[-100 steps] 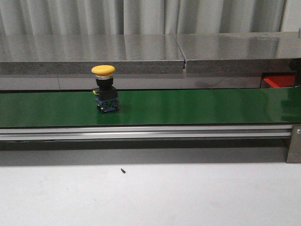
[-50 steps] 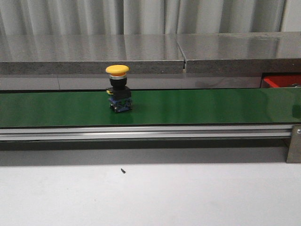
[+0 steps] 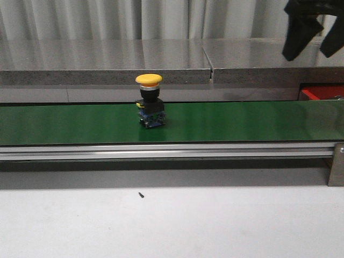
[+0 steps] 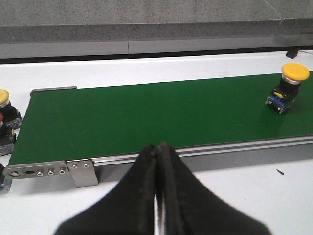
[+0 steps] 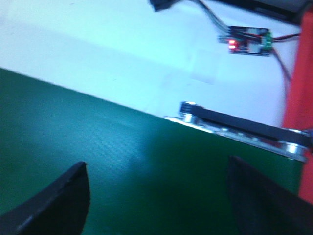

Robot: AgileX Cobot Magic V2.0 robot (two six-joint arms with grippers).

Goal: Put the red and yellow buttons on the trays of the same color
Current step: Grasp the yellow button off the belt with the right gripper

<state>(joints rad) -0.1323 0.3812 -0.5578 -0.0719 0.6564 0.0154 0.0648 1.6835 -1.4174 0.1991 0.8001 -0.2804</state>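
Front view: yellow button [image 3: 149, 101] upright on belt [image 3: 242, 122]; right gripper [image 3: 314, 37] spread (left gripper [image 4: 156, 161] pressed together).

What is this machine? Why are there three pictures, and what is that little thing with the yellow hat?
It is a robot with two arms that end in jaws. One picture looks forward over the table; the other two come from cameras on the robot's wrists. The long green belt carries a yellow button, standing upright. The right gripper hangs open, high above the belt's far right end, holding nothing. The left gripper is shut and empty. A bit of the red tray peeks out behind the belt on the right. More buttons wait beside the belt's end.
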